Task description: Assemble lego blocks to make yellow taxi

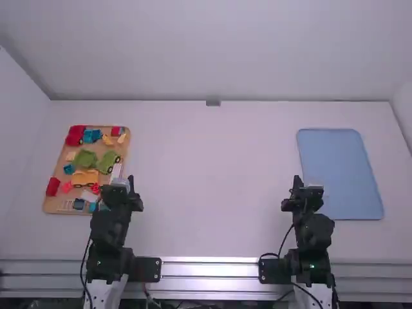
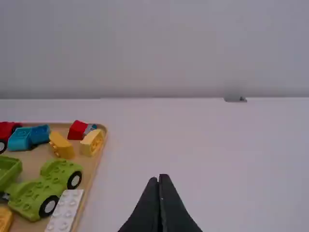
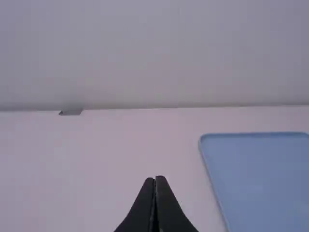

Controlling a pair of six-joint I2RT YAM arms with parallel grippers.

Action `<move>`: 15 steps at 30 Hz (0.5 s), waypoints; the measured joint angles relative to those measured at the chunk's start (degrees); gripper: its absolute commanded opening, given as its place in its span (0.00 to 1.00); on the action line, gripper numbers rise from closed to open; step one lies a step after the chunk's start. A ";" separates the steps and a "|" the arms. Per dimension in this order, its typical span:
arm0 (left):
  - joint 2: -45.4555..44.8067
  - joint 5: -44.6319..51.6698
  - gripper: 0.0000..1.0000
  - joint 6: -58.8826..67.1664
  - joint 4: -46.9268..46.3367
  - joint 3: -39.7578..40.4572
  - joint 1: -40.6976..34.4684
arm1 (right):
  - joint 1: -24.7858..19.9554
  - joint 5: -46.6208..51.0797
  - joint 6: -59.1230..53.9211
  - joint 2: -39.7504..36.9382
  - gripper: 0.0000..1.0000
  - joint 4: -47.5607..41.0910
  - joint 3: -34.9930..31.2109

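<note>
My left gripper (image 1: 131,183) is above the table just right of the wooden tray (image 1: 54,194); the left wrist view has this gripper (image 2: 160,178) shut with nothing in it. Several lego pieces lie in the tray, among them an orange-yellow piece (image 1: 85,178), a small yellow block (image 1: 107,140) and a pale yellow block (image 2: 92,142). My right gripper (image 1: 297,183) stands left of the blue board (image 1: 340,168). In the right wrist view the right gripper (image 3: 155,179) is shut and holds nothing.
The tray also holds a green wheeled base (image 2: 36,191), a white studded plate (image 2: 64,210), blue blocks (image 1: 92,136) and red pieces (image 1: 53,187). A small grey object (image 1: 213,102) sits at the table's far edge. Bare white table (image 1: 212,180) lies between the arms.
</note>
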 measured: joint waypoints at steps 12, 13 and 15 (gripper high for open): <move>1.18 -0.11 0.06 -0.20 -1.05 0.57 0.00 | 0.00 -0.35 -0.26 1.49 0.06 -0.09 0.11; 1.60 -0.24 0.08 -0.22 -1.70 0.92 0.00 | 0.00 -0.33 -0.39 2.05 0.07 -0.28 0.22; 2.34 -0.42 0.10 -0.24 -2.45 1.57 0.00 | 0.00 -0.52 -0.24 2.97 0.10 -0.63 0.63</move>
